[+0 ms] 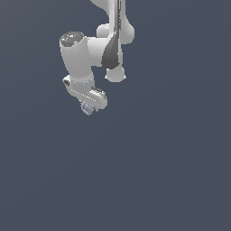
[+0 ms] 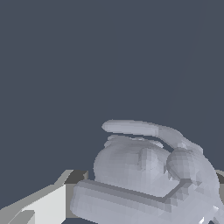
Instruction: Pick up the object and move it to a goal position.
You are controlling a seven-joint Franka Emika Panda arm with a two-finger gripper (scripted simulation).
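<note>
The gripper (image 1: 90, 104) is clamping the object (image 1: 86, 108), a small lavender-grey lump poking out just under the white fingers (image 1: 100, 100). In the wrist view the object (image 2: 148, 175) is sitting tight against a finger (image 2: 48, 203) and filling much of the picture, so the hold looks firm, likely kept snug for carrying. The arm (image 1: 81, 56) is reaching down over it, wrist tilted. Around the gripper there is only plain dark ground (image 1: 171, 171), nothing crowding on any side. No goal marker is showing, so how far the carry has to go can't be judged.
</note>
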